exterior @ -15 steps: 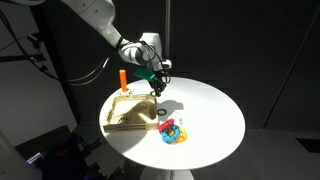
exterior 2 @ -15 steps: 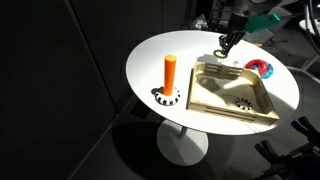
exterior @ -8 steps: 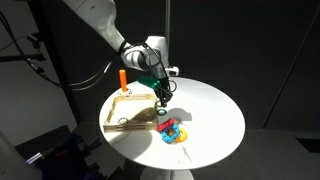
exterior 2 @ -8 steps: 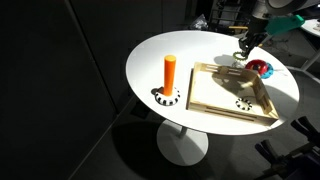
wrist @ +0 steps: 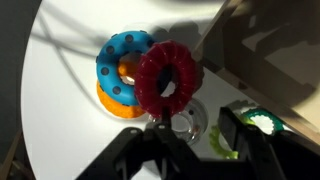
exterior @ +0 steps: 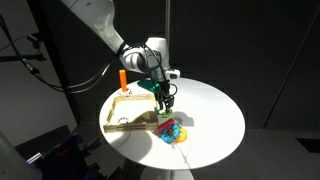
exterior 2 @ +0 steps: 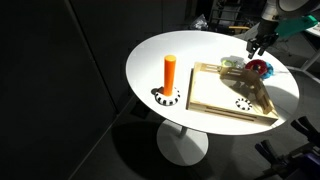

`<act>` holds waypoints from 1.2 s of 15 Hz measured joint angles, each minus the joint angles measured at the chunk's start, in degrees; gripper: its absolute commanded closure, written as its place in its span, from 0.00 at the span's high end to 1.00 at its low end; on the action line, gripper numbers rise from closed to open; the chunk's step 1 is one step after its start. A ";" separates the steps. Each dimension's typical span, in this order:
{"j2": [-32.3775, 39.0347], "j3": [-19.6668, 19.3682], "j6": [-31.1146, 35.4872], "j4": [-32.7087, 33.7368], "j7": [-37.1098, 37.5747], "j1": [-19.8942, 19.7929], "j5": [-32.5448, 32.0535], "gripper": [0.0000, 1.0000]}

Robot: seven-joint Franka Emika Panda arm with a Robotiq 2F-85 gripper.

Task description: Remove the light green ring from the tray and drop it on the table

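My gripper (wrist: 192,145) hangs over the white table (wrist: 70,130) next to the red, blue and orange toy cluster (wrist: 140,70). Its jaws stand apart. An arc of the light green ring (wrist: 216,142) shows low down against the inner side of the right finger (wrist: 237,128). The rest of the ring is hidden behind that finger, and I cannot tell if it touches the finger. In both exterior views the gripper (exterior: 166,100) (exterior 2: 257,47) is just off the tan wooden tray (exterior: 125,112) (exterior 2: 215,100), above the cluster (exterior: 173,130) (exterior 2: 260,67).
An orange upright post (exterior: 122,78) (exterior 2: 170,72) stands on a black-and-white base beyond the tray. A black-and-white ring (exterior 2: 241,104) lies in the tray. A clear ring (wrist: 185,122) lies under the gripper. The tray's edge (wrist: 260,50) is close by.
The gripper has moved from over the tray's edge out over the table beside the toy cluster, and has come a little lower.
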 measured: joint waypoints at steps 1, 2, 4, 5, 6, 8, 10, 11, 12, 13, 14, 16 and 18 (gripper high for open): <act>-0.29 0.03 -0.08 -0.25 0.00 0.00 0.00 0.94; -0.62 0.13 -0.21 -0.50 0.00 0.00 0.01 1.00; -1.58 1.08 -1.19 -0.91 -0.42 -0.38 0.75 1.00; -2.15 2.00 -2.22 -1.05 -1.30 -0.81 1.95 1.00; -2.82 3.14 -3.63 -1.09 -2.62 -1.40 3.57 1.00; -4.40 5.51 -6.94 -1.12 -6.23 -2.65 7.87 1.00; -6.22 7.44 -10.80 -1.11 -10.36 -3.80 12.10 1.00; -7.28 8.15 -13.32 -1.07 -12.21 -4.21 13.73 1.00; -8.40 8.61 -16.12 -0.97 -13.63 -4.41 14.62 1.00; -9.65 8.86 -19.32 -0.80 -14.77 -4.43 15.13 1.00; -10.88 9.01 -22.62 -0.51 -15.55 -4.43 15.18 1.00; -13.20 9.19 -29.19 0.40 -16.66 -4.41 15.18 1.00; -15.37 9.29 -35.85 1.83 -17.27 -4.32 14.85 1.00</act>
